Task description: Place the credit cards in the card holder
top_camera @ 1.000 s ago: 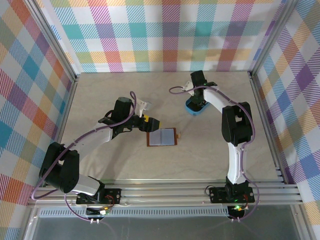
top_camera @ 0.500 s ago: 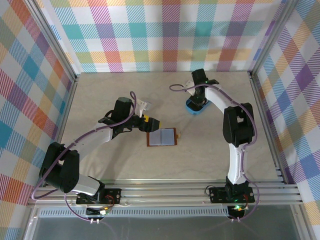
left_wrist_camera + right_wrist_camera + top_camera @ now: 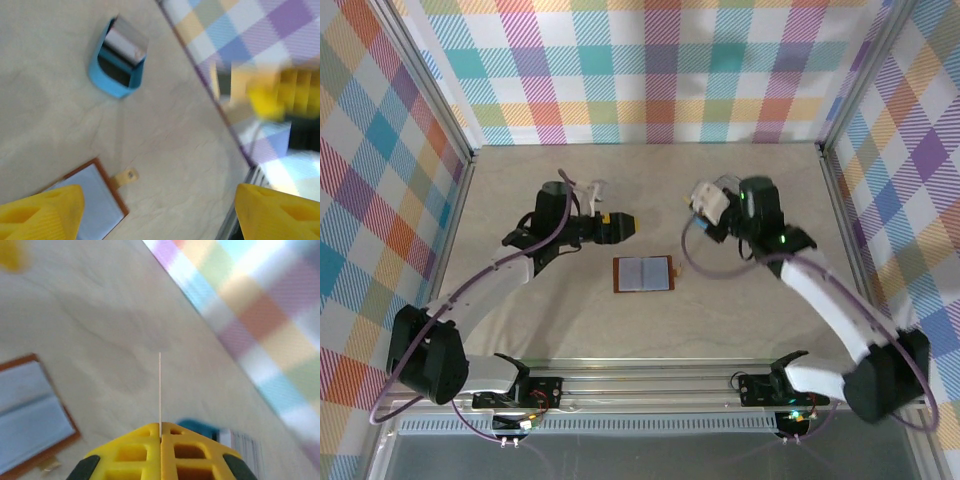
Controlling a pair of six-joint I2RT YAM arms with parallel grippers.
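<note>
Tabletop [image 3: 520, 310] carries the card holder [image 3: 643, 273], lying open and flat, pale lining up, between both arms; no card is seen in it, so insertion is judged not yet begun. Left gripper [image 3: 160, 212] hovers near the holder's far edge, fingers wide apart and empty. Right gripper [image 3: 160, 426] is clamped on one credit card [image 3: 160, 385], held edge-on above the table. Blue tray [image 3: 117, 57] sits well apart from the holder with further cards [image 3: 125, 42] upright inside; nothing appears to obstruct the holder

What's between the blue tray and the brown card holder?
Nothing. The left wrist view shows bare tabletop between the blue tray and the card holder.
</note>
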